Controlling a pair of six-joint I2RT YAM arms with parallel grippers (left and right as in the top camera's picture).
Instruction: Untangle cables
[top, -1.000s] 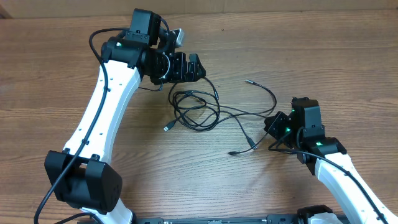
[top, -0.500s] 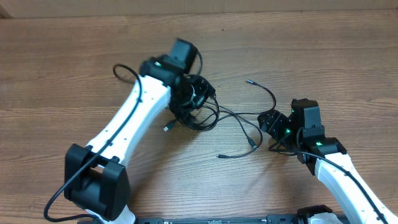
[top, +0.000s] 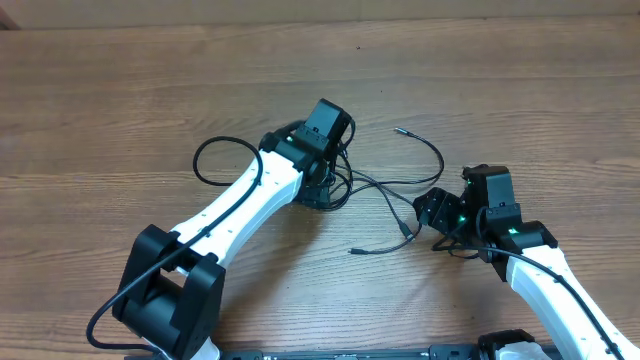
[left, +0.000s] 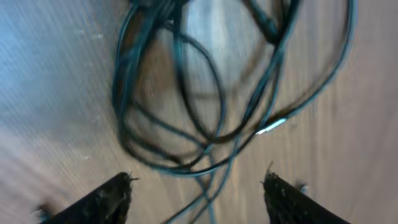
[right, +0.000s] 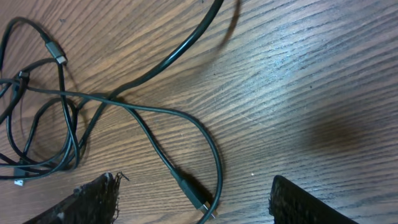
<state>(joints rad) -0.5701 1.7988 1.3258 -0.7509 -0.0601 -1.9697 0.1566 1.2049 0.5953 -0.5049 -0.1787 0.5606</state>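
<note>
The cables (top: 338, 186) lie in a loose black tangle at the table's middle, with strands trailing right to plug ends (top: 399, 130) (top: 352, 251). My left gripper (top: 325, 180) hovers right over the tangle. In the blurred left wrist view it (left: 199, 186) is open, with loops (left: 186, 106) ahead and two strands running between its fingertips. A silver-tipped plug (left: 272, 126) lies to the right. My right gripper (top: 428, 210) stands open beside a looped strand. In its wrist view a plug end (right: 198, 199) rests on the wood between the open fingers (right: 93, 199), untouched.
The wooden table (top: 120, 90) stretches to both sides. The left arm's own thick black wire (top: 215, 165) loops out to the left of the arm. The right arm (top: 560, 290) reaches in from the bottom right corner.
My left arm has swung right and down from beside the tangle to directly over it, its jaws narrowing a little. My right gripper has opened; the loose plug end slid left.
</note>
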